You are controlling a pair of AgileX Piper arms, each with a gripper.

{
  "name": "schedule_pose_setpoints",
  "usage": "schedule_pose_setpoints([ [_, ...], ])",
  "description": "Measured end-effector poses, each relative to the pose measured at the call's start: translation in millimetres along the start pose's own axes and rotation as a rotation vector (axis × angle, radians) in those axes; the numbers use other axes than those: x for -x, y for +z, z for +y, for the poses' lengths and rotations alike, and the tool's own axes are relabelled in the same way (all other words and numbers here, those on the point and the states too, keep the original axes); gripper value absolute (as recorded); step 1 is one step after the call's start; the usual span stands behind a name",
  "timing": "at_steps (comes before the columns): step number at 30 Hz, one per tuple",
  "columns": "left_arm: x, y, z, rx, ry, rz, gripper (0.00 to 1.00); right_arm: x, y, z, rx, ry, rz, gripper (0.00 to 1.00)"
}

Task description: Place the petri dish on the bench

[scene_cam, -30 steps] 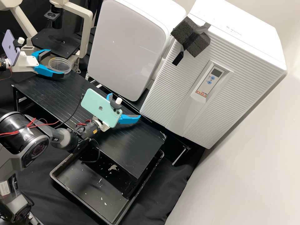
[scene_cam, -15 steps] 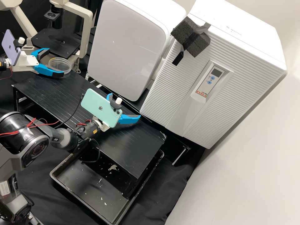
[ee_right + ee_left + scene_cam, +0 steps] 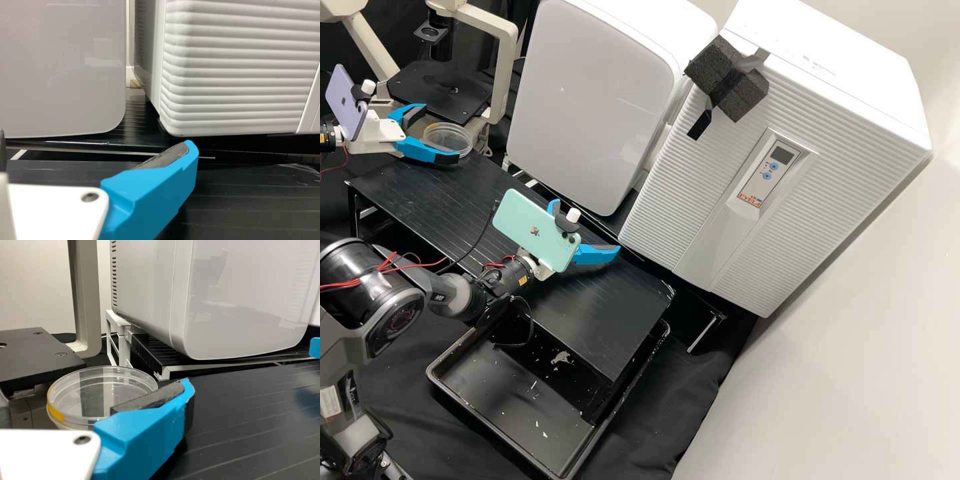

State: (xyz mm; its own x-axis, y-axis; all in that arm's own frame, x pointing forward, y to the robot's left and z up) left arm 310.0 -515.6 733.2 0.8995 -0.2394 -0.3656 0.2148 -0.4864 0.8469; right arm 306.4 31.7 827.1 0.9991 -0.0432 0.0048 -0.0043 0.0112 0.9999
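The left pincer [image 3: 442,132] has shifted only slightly at the petri dish [image 3: 87,392], beside the worktop [image 3: 600,320]; I can't tell whether it clamps. Placing seems unfinished. The right pincer [image 3: 586,227] stands apart.

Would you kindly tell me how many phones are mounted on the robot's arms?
2: a purple phone on the left arm, near the petri dish, and a mint-green phone on the right arm, above the bench.
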Motion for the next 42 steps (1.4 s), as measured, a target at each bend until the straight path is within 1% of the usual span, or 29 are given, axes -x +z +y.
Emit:
schedule_pose_setpoints([
  [1, -0.1, 0.9, -0.3, 0.011, -0.001, -0.003, 1.00, 0.0, 0.0, 0.0, 0.000, 0.000, 0.000, 1.00],
  [3, -0.7, 2.8, -3.7, 0.013, -0.030, -0.001, 1.00, 0.0, 0.0, 0.0, 0.000, 0.000, 0.000, 1.00],
  [4, -0.9, 4.4, -4.6, 0.013, -0.035, -0.005, 1.00, 0.0, 0.0, 0.0, 0.000, 0.000, 0.000, 1.00],
  [21, -1.7, 5.1, -5.6, 0.013, -0.038, -0.007, 1.00, 0.0, 0.0, 0.0, 0.000, 0.000, 0.000, 1.00],
  [22, -1.9, 4.8, -6.5, 0.018, -0.041, -0.006, 1.00, 0.0, 0.0, 0.0, 0.000, 0.000, 0.000, 1.00],
  [23, -2.5, 3.1, -6.4, 0.023, -0.039, 0.000, 0.00, 0.0, 0.0, 0.0, 0.000, 0.000, 0.000, 1.00],
  [27, -3.3, 0.4, -5.5, 0.037, -0.036, 0.008, 0.00, 0.0, 0.0, 0.0, 0.000, 0.000, 0.000, 1.00],
  [42, -3.8, 0.3, -5.7, 0.038, -0.031, 0.005, 0.00, 0.0, 0.0, 0.0, 0.000, 0.000, 0.000, 1.00],
])
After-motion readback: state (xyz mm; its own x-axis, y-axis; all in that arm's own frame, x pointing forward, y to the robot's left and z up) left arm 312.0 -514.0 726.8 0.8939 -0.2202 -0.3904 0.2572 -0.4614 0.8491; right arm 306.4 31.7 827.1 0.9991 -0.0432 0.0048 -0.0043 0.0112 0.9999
